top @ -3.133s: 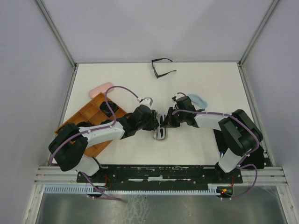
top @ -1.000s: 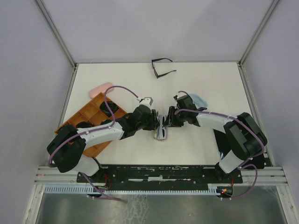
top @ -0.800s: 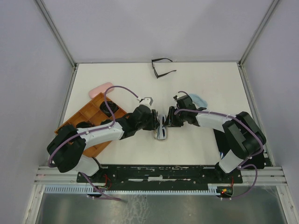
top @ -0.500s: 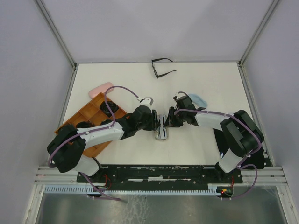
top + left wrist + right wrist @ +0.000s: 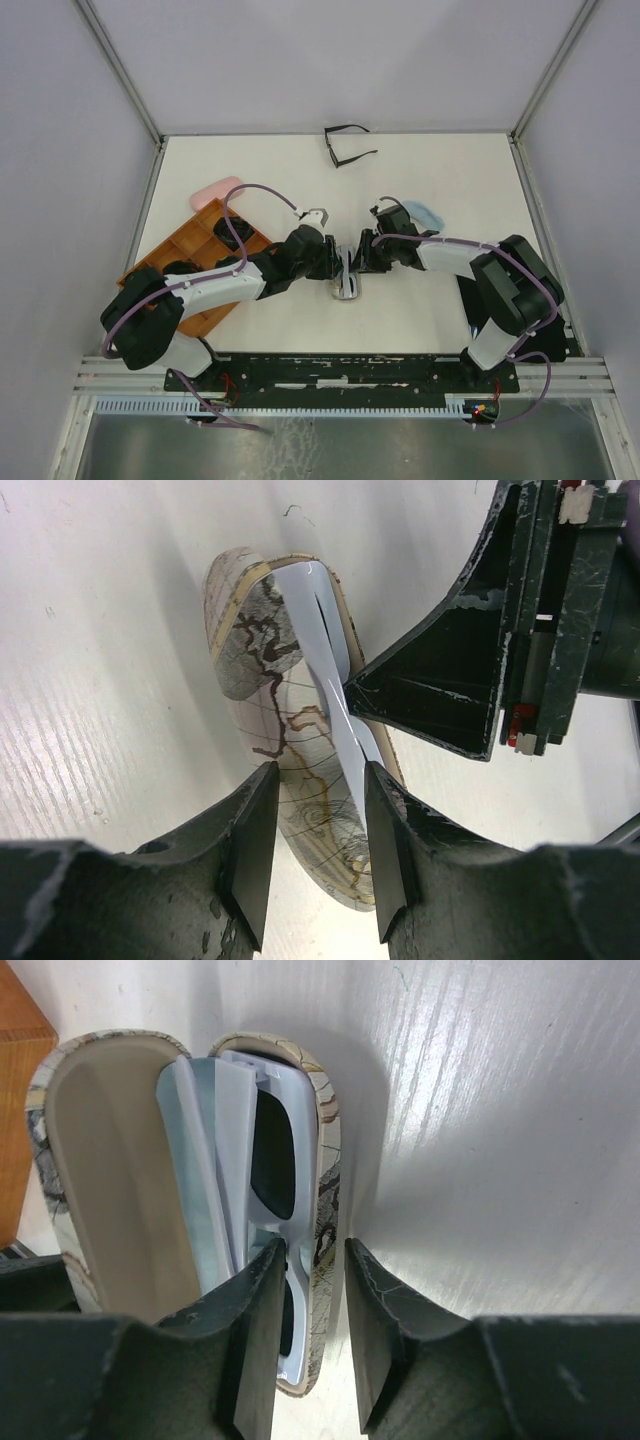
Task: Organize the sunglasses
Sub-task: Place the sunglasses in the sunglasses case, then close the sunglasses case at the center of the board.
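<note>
A patterned case (image 5: 346, 286) lies open at the table's middle, between my two grippers. In the right wrist view it holds pale-blue sunglasses (image 5: 270, 1160) with dark lenses. My right gripper (image 5: 315, 1310) is partly open over the case's right wall (image 5: 328, 1175), with one finger inside against the sunglasses frame and one outside. My left gripper (image 5: 318, 855) is closed on the other half of the case (image 5: 250, 650), with the pale sunglasses arms (image 5: 320, 640) beside its right finger. Thin black-framed glasses (image 5: 345, 147) lie open at the far edge.
An orange divided tray (image 5: 190, 255) sits at the left with dark items in its compartments. A pink case (image 5: 215, 190) lies behind it. A light-blue item (image 5: 425, 212) lies behind the right gripper (image 5: 360, 260). The left gripper (image 5: 334, 262) faces it across the case.
The right arm has shifted slightly around the case over the last seconds. The case and the left arm have stayed almost in place.
</note>
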You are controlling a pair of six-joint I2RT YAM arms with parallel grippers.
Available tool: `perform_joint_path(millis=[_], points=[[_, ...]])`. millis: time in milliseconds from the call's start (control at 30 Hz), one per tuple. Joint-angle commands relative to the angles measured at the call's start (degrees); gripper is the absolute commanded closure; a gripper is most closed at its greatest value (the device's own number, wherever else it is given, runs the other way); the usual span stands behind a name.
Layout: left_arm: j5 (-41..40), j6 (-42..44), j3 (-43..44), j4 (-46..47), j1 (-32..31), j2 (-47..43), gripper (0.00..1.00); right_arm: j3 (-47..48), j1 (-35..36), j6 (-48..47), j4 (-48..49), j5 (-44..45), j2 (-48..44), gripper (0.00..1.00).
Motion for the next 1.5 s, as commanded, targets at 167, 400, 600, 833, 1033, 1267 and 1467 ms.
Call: perform_joint_path(millis=[167, 400, 600, 833, 1033, 1267, 1467], points=[[-0.95, 0.76, 2.03, 0.87, -0.27, -1.55, 0.55, -1.46, 0.13, -1.18, -0.28, 2.85, -9.25, 0.58], [-0.90, 0.78, 2.12, 0.88, -0.29, -1.37, 0.59, -3.98, -0.04, -1.84, -2.74, 11.01, -13.10, 0.59], [-0.93, 0.77, 2.19, 0.91, -0.30, -1.33, 0.62, -2.90, 0.02, -2.01, -3.43, 12.03, -10.63, 0.66], [-0.63, 0.76, 2.61, 0.83, -0.42, -1.01, 0.62, -0.81, 0.03, -2.21, -2.17, 7.49, -6.23, 0.70], [-0.55, 0.84, 3.11, 0.60, -0.76, -0.58, 0.62, 0.26, 0.01, -1.85, -1.18, 4.11, -3.05, 0.70], [-0.54, 1.00, 4.74, -0.07, -1.63, 1.18, 0.62, 0.13, 0.02, -0.92, 1.26, 1.28, -1.88, 0.71], [-0.63, 1.11, 5.51, -0.49, -2.30, 3.20, 0.60, 0.17, -0.02, -0.63, 1.96, 0.91, -1.51, 0.71]])
